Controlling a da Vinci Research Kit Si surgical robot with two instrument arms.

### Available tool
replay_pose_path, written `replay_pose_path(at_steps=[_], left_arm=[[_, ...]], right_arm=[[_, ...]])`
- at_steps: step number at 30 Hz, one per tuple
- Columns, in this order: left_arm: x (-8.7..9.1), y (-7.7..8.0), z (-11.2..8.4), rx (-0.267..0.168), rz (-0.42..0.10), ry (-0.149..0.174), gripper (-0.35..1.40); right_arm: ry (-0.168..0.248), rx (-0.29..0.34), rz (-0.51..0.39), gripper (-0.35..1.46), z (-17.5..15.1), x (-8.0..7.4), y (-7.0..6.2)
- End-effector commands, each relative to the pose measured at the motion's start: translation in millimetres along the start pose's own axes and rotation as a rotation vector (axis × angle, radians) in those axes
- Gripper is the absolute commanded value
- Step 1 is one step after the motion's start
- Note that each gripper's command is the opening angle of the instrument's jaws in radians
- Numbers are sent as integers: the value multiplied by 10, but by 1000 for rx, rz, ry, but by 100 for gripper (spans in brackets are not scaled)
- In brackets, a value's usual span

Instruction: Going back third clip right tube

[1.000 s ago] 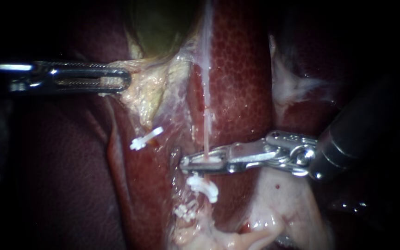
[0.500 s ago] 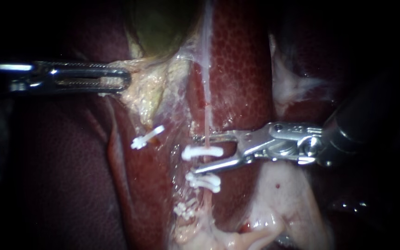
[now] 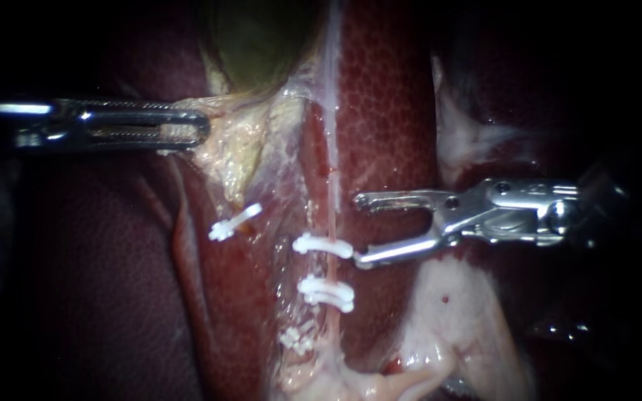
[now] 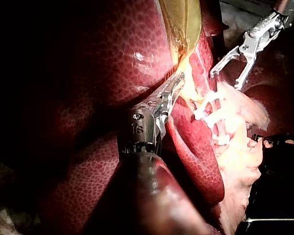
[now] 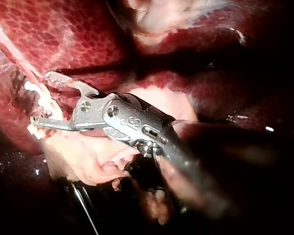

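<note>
A thin pink right tube [image 3: 333, 215] runs down between the liver lobes. It carries three white clips: an upper clip [image 3: 322, 244], a middle clip [image 3: 326, 292] and a lower clip [image 3: 296, 340]. My right instrument [image 3: 357, 230] stands just right of the tube, its jaws open and empty, the lower tip close to the upper clip's end. It shows open in the right wrist view [image 5: 41, 99] and the left wrist view [image 4: 228, 77] too. My left instrument [image 3: 187, 126] is shut on pale yellow gallbladder tissue [image 3: 239, 148], also seen at its jaws [image 4: 172, 89].
A single white clip [image 3: 235, 221] sits on a left tube beside the yellow tissue. Dark red liver [image 3: 388, 111] flanks the tube on both sides. The green gallbladder [image 3: 261, 37] lies above. Pale fatty tissue [image 3: 455, 319] lies under the right instrument.
My right instrument's jaws opened off the tube, leaving the upper clip on it, and drew back to the right and slightly up. The left instrument has not moved.
</note>
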Motion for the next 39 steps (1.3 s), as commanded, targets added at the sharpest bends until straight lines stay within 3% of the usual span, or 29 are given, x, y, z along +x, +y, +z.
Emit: replay_pose_path(at_steps=[1,4,8,16,24,39], left_arm=[[1,0,1,0,0,0,-8],[3,-1,4,-3,1,-1,-8],[8,-2,9,-6,4,-3,-8],[22,-1,30,-5,11,-9,-8],[44,-6,61,7,14,17,-8],[49,-8,69,14,12,24,-3]], right_arm=[[5,3,-12,60,-6,8,-3],[10,10,-33,60,-19,23,-9],[16,16,-47,60,-30,31,-15],[18,19,-49,60,-35,29,-17],[18,20,-50,60,-35,28,-18],[24,19,-49,60,-34,28,-18]])
